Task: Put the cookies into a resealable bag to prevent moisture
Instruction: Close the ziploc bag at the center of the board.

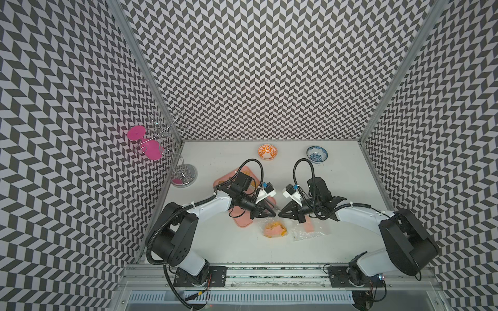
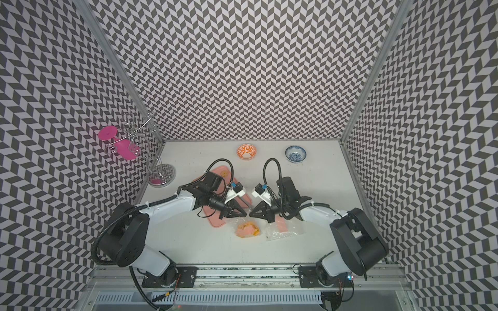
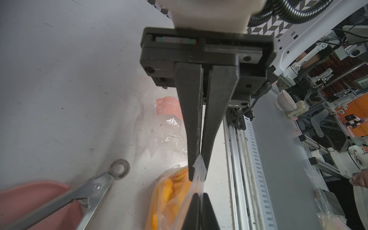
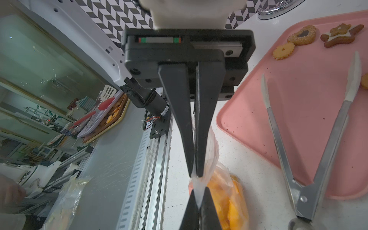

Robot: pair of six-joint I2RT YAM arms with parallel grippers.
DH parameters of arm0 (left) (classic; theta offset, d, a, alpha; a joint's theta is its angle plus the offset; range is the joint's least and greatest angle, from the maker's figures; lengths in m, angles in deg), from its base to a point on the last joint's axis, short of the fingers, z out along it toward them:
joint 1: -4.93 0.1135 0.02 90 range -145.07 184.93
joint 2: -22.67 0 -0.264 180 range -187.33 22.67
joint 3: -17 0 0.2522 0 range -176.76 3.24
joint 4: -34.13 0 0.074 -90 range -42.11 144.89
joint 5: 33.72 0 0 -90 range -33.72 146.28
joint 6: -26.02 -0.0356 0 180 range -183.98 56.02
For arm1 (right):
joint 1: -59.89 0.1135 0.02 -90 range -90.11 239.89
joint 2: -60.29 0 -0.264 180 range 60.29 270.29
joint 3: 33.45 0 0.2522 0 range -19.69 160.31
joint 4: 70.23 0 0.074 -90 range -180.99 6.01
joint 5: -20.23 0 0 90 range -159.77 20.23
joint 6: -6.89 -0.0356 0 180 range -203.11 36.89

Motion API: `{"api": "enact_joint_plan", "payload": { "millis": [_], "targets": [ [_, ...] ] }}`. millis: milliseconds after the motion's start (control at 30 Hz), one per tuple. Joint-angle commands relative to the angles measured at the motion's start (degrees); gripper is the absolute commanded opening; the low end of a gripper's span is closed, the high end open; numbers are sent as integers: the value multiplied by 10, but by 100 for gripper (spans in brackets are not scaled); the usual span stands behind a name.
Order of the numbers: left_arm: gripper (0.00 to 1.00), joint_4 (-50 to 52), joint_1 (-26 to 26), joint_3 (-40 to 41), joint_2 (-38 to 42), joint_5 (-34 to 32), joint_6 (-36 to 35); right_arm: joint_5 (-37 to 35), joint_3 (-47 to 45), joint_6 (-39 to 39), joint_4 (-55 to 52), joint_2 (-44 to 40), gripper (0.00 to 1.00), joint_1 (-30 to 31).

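Note:
A clear resealable bag (image 1: 275,229) (image 2: 248,229) holding several yellow-orange cookies lies on the white table in front of the pink tray. My left gripper (image 1: 275,214) (image 3: 199,173) and right gripper (image 1: 279,214) (image 4: 196,173) meet tip to tip just above it. Each is shut on the bag's thin plastic top edge, which is stretched between them. The filled bag (image 3: 169,199) (image 4: 225,199) hangs down to the table. A heart-ring cookie (image 4: 302,35), a brown star (image 4: 341,35) and a round yellow cookie (image 4: 283,51) lie on the tray (image 4: 278,119).
Metal tongs (image 4: 310,149) (image 3: 79,197) rest across the tray's edge. A second clear bag with a pink label (image 1: 310,229) lies under the right arm. An orange bowl (image 1: 267,151) and a blue bowl (image 1: 317,154) stand at the back. A wire rack with pink glasses (image 1: 161,145) occupies the back left corner.

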Motion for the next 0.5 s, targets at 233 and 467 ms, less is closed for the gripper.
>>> {"api": "enact_joint_plan", "payload": {
  "millis": [233, 467],
  "targets": [
    [40, -53, -11, -4, -5, -59, 17, 43, 2, -47, 41, 6, 0, -10],
    [43, -37, -10, -22, -23, -67, -5, 41, 7, -7, 2, 5, 0, -10]
  ]
}}
